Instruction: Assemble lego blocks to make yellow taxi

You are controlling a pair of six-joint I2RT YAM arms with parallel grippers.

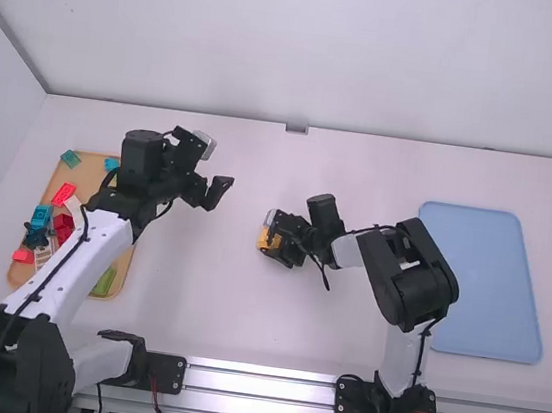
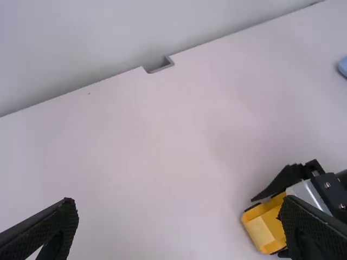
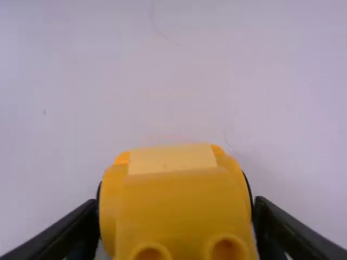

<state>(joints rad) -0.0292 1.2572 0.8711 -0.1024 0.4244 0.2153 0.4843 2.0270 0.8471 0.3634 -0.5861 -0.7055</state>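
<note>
The yellow block (image 3: 179, 206) is near the middle of the table (image 1: 205, 289), its two round openings showing in the right wrist view; whether it touches the tabletop, I cannot tell. The right gripper (image 1: 268, 238) is closing on it, a finger on either side. Across from it, the left gripper (image 1: 212, 189) is empty, fingers spread wide. Beyond, a wooden tray (image 1: 88, 173) on the left holds red (image 1: 64, 195), blue and green pieces; a blue mat (image 1: 478, 282) lies on the right.
</note>
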